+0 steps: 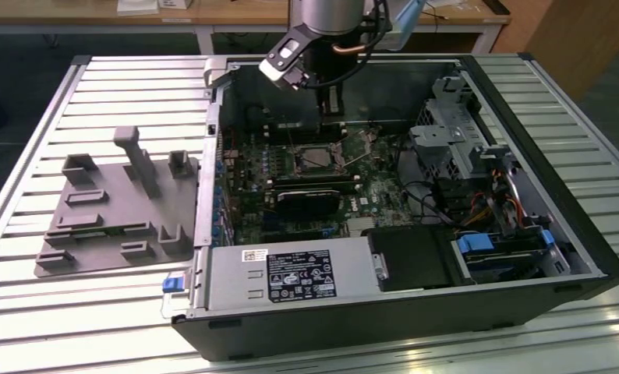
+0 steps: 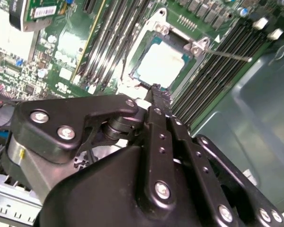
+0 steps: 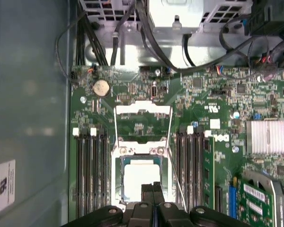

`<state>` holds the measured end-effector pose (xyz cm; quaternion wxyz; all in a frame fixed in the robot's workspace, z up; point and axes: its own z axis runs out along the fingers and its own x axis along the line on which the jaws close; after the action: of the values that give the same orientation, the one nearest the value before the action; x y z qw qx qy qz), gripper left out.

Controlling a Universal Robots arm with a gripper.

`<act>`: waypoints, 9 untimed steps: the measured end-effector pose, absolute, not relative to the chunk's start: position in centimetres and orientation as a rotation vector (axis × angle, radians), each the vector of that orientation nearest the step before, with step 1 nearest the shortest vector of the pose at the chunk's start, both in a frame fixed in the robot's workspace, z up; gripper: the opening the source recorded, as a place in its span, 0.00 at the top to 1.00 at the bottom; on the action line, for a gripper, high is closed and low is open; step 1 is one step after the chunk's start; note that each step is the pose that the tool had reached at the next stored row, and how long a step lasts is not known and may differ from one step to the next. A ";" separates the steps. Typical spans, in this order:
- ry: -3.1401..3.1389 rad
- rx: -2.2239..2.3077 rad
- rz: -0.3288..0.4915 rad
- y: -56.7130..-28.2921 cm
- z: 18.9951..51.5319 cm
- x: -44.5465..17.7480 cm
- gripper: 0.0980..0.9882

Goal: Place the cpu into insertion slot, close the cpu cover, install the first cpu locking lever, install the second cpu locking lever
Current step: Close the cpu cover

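The cpu [image 3: 141, 177] lies in the insertion slot [image 1: 312, 158] on the green motherboard, its silver-grey top [image 2: 161, 66] showing in both wrist views. The cpu cover [image 3: 141, 151] stands open beside it as a silver frame [image 2: 149, 28]. One thin wire locking lever [image 2: 227, 54] sticks out from the socket's corner, unlatched [image 3: 177, 184]. My gripper [image 3: 153, 190] hangs just above the socket's edge, its black fingers pressed together and holding nothing [image 2: 156, 91]. In the exterior view the gripper [image 1: 325, 82] sits over the case's far part.
Black memory slots [image 3: 91, 179] flank the socket on both sides. A black heatsink block [image 1: 312, 195] sits nearer the front. Cables and a drive cage [image 1: 465, 132] fill the exterior view's right. A grey fixture [image 1: 112, 210] rests on the slatted table at the left.
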<state>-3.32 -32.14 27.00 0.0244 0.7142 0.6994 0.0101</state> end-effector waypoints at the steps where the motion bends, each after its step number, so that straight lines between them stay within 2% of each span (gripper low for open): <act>1: 2.164 2.210 0.031 -32.1 27.0 -3.1 1.00; 9: 2.165 2.210 0.030 -32.1 27.0 -0.2 1.00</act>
<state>-0.25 -32.14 26.98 0.0239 0.7142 0.6994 0.0096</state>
